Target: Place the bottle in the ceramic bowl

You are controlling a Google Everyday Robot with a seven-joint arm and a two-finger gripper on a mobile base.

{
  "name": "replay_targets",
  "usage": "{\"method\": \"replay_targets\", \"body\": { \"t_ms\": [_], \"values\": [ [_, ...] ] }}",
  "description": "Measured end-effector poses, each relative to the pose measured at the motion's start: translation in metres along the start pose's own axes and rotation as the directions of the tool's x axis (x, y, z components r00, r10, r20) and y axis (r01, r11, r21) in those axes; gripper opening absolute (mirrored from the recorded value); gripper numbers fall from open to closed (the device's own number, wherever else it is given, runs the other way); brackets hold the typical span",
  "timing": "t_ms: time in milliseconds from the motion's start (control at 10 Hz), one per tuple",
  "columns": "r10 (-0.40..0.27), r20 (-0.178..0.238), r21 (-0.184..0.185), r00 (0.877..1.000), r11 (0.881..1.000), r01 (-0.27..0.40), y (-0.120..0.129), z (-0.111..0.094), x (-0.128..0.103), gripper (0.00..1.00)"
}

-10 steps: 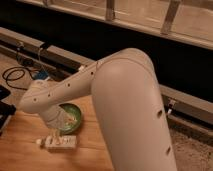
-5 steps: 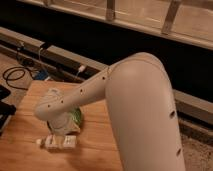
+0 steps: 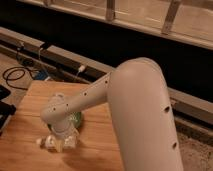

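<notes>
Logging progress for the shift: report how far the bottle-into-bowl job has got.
Done: nothing yet; the bottle lies on the wooden table, outside the ceramic bowl. In hand: the end effector sits low right at the bottle, in front of the bowl; whether it grips cannot be seen. Left: lift the bottle, carry it over the bowl and set it inside.

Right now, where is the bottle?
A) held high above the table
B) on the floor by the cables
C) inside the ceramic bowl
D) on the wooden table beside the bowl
D: the bottle lies on the wooden table just outside the ceramic bowl, with the gripper low over it.
</notes>
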Motion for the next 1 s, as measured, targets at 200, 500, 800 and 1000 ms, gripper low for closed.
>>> {"method": "replay_targets", "body": {
  "t_ms": [200,500,800,1000],
  "values": [
    [-0.027,0.012,-0.034,1.000,0.999,0.027,-0.001,0.016,-0.007,0.65],
    [-0.058,-0.003,-0.076,0.998,0.995,0.057,-0.002,0.041,-0.019,0.65],
    [-0.055,-0.003,-0.074,0.998,0.996,0.055,-0.004,0.035,-0.018,0.55],
    [-0.054,-0.003,-0.073,0.999,0.996,0.053,-0.005,0.034,-0.018,0.34]
  ]
}}
